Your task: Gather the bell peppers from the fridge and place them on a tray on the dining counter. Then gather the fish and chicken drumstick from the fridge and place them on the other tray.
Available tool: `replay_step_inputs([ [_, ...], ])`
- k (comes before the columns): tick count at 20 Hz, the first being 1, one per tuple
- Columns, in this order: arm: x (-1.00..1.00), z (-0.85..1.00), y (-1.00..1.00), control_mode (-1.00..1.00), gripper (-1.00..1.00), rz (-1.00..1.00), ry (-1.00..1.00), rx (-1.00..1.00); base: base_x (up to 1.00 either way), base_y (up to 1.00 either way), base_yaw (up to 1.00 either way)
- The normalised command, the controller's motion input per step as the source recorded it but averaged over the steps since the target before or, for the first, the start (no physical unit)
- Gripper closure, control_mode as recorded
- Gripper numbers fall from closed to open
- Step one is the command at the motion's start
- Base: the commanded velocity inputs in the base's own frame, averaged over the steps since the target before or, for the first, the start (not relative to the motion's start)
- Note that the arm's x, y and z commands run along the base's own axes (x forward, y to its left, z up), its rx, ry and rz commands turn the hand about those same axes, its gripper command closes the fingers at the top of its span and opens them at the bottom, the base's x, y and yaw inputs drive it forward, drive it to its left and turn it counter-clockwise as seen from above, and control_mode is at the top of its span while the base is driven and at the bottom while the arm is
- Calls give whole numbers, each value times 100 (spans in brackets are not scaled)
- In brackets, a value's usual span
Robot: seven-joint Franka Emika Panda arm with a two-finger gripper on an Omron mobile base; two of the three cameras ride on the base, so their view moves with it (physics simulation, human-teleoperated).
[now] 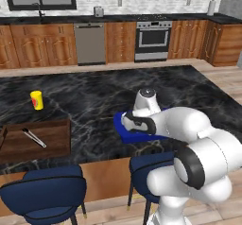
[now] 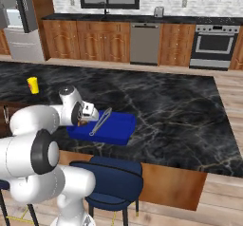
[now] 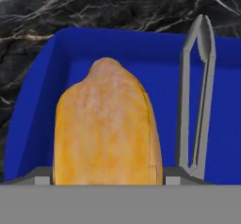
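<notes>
- The end effector [image 3: 107, 180] hangs low over the blue tray [image 2: 116, 125] on the dark marble tabletop [image 2: 180, 111]. Its jaws stand partly open on either side of the chicken drumstick [image 3: 106, 129], an orange-brown piece that sits squarely between them.
- I cannot tell whether the drumstick is clamped or just lying on the tray floor with the jaws around it.
- From the right base view, a sliver of the drumstick [image 2: 82, 123] shows at the tray's left end, tucked under the white wrist.
- A pair of grey tongs [image 3: 195, 100] lies in the same tray at about 3 o'clock from the drumstick, close by but apart from it.
- A brown wooden tray [image 1: 40, 141] holding a second pair of tongs [image 1: 34, 137] sits well off at 9 o'clock from the blue one.
- A yellow cup [image 1: 37, 100] stands on the tabletop at 12 o'clock from the wooden tray.
- Two blue stools [image 1: 45, 191] are drawn up along the tabletop's near edge.
</notes>
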Motion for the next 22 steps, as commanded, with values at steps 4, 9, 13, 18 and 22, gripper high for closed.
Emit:
replay_step_inputs([
  [4,1,-33,0,-100,100,0,0,0,0,0,0],
  [9,11,-32,0,-100,100,0,0,0,0,0,0],
  [13,12,-26,0,-100,100,0,0,0,0,0,0],
  [18,12,-23,0,-100,100,0,0,0,0,0,0],
  [22,15,-9,0,-100,100,0,0,0,0,0,0],
])
